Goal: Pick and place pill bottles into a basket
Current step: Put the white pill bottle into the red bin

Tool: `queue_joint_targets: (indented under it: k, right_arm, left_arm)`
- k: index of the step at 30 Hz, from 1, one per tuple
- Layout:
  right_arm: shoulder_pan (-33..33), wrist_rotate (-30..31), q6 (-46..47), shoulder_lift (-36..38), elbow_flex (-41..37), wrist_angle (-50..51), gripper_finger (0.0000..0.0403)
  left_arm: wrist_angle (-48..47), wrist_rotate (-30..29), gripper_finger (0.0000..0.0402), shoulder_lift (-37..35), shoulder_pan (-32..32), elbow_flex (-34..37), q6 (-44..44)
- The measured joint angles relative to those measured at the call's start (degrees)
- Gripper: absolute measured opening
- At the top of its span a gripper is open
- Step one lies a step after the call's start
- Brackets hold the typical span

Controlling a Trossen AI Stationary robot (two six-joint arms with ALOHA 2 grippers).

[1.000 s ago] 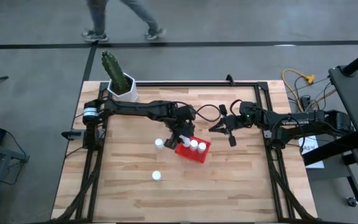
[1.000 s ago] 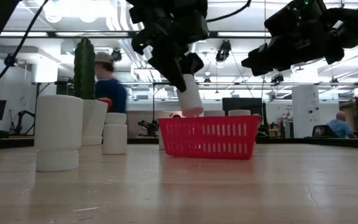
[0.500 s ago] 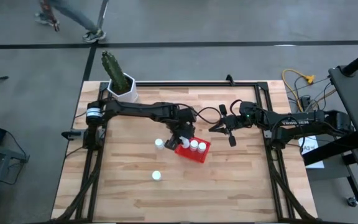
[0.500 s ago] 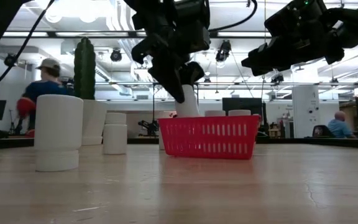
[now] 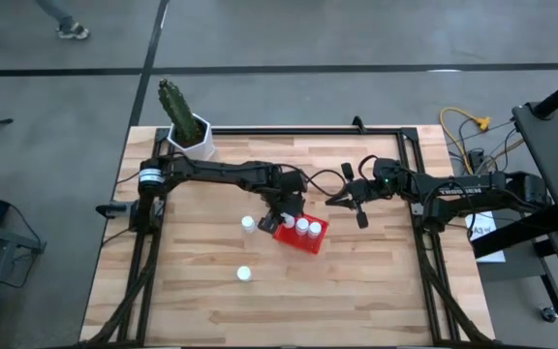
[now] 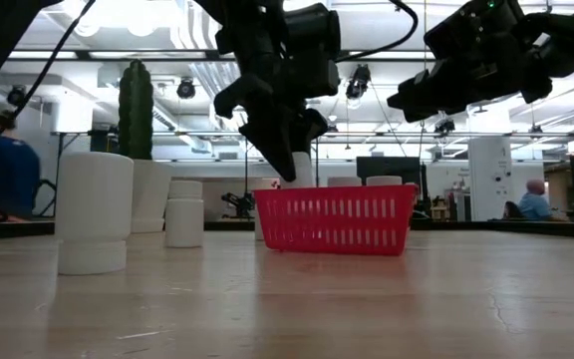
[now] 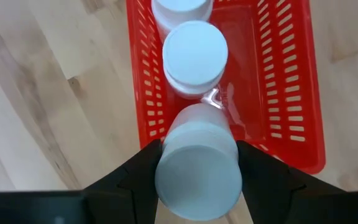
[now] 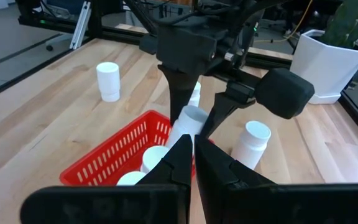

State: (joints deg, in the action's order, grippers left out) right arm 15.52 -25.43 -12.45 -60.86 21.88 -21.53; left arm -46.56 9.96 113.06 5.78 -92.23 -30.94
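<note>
**High view: third bottle going into basket**

High view showed two bottles (image 5: pixel 308 228) standing in the basket (image 5: pixel 299 236) mid-desk. Left fingers (image 7: pixel 197 163) held a third bottle (image 7: pixel 197 167), lower into the far-left end than a second before. Two bottles (image 5: pixel 244 273) waited on the desk (image 5: pixel 376 291). Right fingers (image 5: pixel 335 200), shut empty, hovered right.

in the left wrist view the left pincer (image 7: pixel 197 163) is covering both flanks of the pill bottle (image 7: pixel 197 167) it is clamping, and the picture's lower edge is running just below that bottle's round end. the basket (image 7: pixel 297 93) is running off the top edge, with the farthest bottle (image 7: pixel 180 7) showing only in part. in the low view the basket wall (image 6: pixel 337 219) is hiding the lower part of the held bottle and the bottles inside. from above, the left arm is masking the basket's far-left corner.
</note>
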Motion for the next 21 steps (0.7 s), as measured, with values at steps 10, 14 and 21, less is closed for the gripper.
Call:
queue_joint_targets:
  k: [10, 14, 21]
  right_arm:
    - [-0.01, 0.0, 0.01, -0.02, -1.01, -0.06, 0.0008]
    - [-0.01, 0.0, 0.01, -0.02, -1.46, -0.09, 0.0008]
    - [-0.01, 0.0, 0.01, -0.02, -1.38, -0.21, 0.0008]
  left_arm:
    - [1.67, 0.0, 0.017, 0.26, -0.07, 0.0, 0.02]
    - [1.72, 0.0, 0.017, 0.26, -0.04, 0.0, 0.03]
    - [2.01, 0.0, 0.017, 0.26, -0.05, 0.0, 0.2]
